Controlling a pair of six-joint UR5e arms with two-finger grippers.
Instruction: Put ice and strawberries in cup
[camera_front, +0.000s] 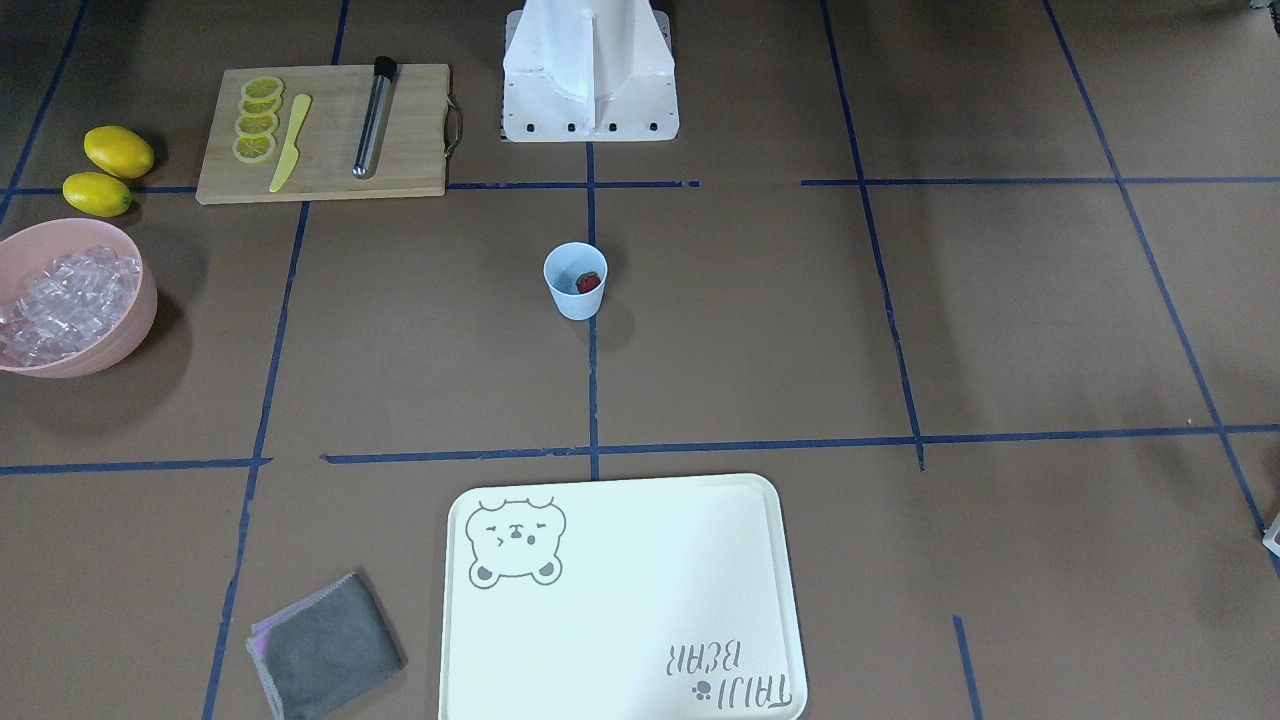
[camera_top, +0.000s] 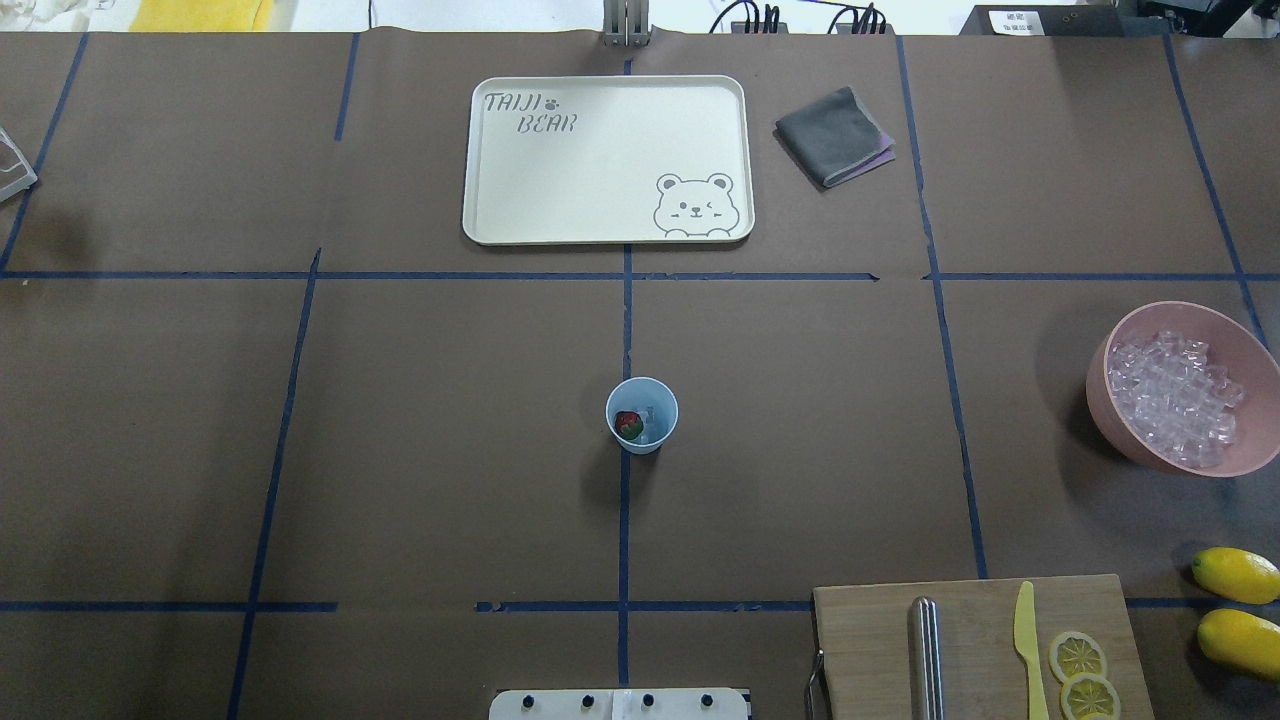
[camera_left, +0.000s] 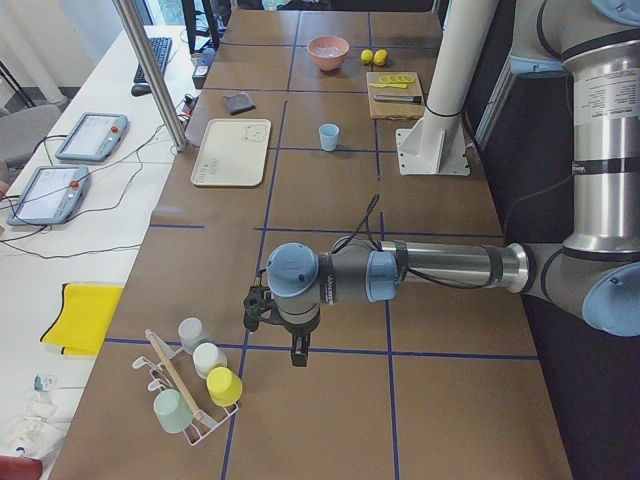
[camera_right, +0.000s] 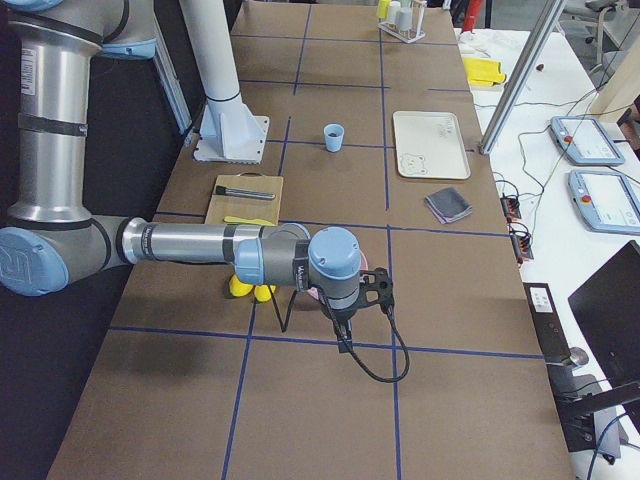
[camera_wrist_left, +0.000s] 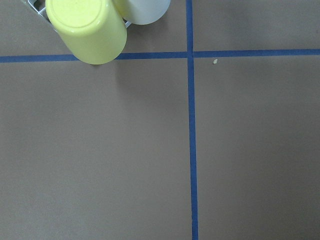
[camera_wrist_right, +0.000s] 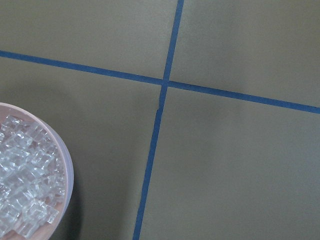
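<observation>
The cup (camera_top: 641, 443) stands upright, mouth up, at the table's middle. The strawberry (camera_top: 628, 424) lies inside it. A pale glint beside the berry may be a cube, but it is too small for us to tell. The ice (camera_top: 1172, 400) is heaped in the pink bowl (camera_top: 1105, 415), well off to the cup's right as the robot counts it. We judge the right gripper (camera_right: 344, 335) the nearer one: its wrist camera catches the bowl at the frame's edge, so it hangs just beside the bowl, not over it. The left gripper (camera_left: 298, 352) hangs far to the cup's left, by a rack of upturned cups (camera_left: 224, 386). We cannot tell whether either gripper is released or clenched. From bowl to cup the way runs over flat brown paper (camera_top: 450, 450) crossed by blue tape.
</observation>
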